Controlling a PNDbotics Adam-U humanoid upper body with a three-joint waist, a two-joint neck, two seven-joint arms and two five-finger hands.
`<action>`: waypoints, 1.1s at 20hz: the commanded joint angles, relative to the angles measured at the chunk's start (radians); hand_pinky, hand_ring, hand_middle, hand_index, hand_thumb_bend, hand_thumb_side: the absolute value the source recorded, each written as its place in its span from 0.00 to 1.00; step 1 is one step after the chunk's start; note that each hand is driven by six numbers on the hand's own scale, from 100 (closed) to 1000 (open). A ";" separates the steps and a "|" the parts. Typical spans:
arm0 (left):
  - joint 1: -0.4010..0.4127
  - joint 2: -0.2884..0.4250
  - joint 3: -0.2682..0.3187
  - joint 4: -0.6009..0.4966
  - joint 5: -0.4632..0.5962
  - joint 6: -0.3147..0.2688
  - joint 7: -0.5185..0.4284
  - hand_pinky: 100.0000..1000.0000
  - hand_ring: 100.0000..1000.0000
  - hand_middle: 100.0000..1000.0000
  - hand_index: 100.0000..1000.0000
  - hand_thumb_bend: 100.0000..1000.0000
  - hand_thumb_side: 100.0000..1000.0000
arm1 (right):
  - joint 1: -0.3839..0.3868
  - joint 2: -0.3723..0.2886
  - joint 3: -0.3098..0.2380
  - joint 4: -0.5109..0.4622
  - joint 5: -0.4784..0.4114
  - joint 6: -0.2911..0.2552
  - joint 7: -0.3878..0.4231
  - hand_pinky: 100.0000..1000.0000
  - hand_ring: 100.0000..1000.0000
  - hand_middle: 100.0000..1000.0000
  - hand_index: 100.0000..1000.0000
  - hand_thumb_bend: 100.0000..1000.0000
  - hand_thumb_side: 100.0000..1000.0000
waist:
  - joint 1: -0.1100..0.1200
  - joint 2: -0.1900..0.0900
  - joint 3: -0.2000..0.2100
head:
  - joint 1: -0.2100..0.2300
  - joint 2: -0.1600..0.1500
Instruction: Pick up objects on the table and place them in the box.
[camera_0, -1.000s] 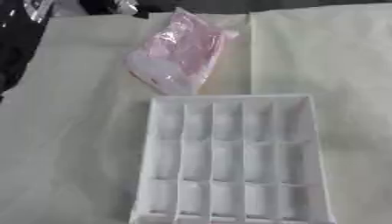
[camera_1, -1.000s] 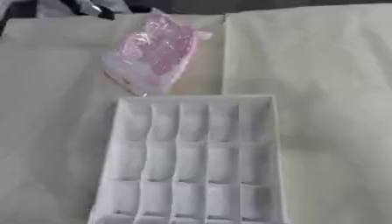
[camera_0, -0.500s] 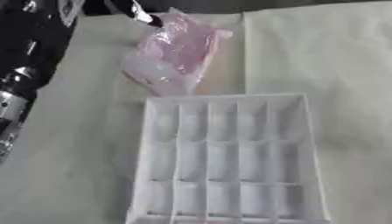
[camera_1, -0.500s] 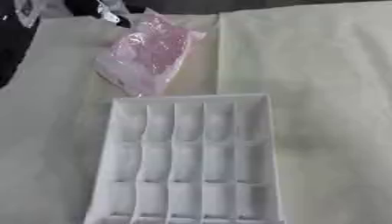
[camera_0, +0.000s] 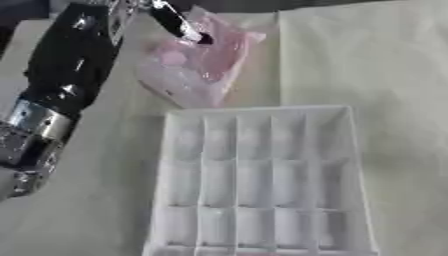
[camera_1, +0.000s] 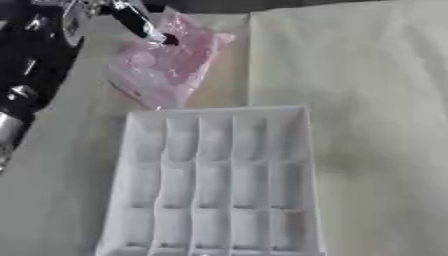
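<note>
A crinkled pink plastic bag (camera_0: 197, 67) lies on the cream cloth just beyond the white box (camera_0: 262, 109), a tray divided into several compartments, all bare. My left arm (camera_0: 66, 75), black with a silver wrist joint, reaches in from the left edge toward the bag. Most of my left hand (camera_0: 179, 24) is cut off by the top edge. One straight finger points down and to the right, its tip hovering above the bag's upper part. Nothing is held. My right hand shows in neither view.
The cream cloth has a straight fold line (camera_0: 280, 55) running from the far edge down to the box's far side. A dark strip (camera_0: 227, 4) marks the table's far edge. Bare cloth (camera_0: 394, 100) spreads to the right of the box and bag.
My left arm has come in from the left and stretched toward the bag. Its finger now hovers over the bag's top. Bag and box stay where they were.
</note>
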 joint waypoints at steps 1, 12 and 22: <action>-0.015 -0.001 0.025 0.011 -0.005 0.003 -0.016 0.60 0.73 0.78 0.96 0.46 0.60 | -0.015 -0.013 -0.006 -0.014 -0.006 -0.001 0.006 0.63 0.75 0.80 0.77 0.00 0.90 | -0.007 -0.013 -0.001 | 0.011 0.000; -0.030 -0.062 0.044 0.102 -0.011 0.003 -0.073 0.59 0.74 0.78 0.95 0.44 0.72 | -0.027 -0.014 0.000 -0.013 -0.009 -0.006 0.013 0.63 0.75 0.80 0.77 0.00 0.90 | -0.002 -0.004 -0.021 | 0.014 0.000; -0.015 -0.052 0.041 0.126 -0.033 0.004 -0.084 0.62 0.76 0.79 0.96 0.47 0.79 | -0.021 -0.016 -0.005 -0.015 -0.009 -0.004 0.015 0.63 0.75 0.80 0.78 0.00 0.90 | 0.003 0.000 -0.015 | 0.007 0.000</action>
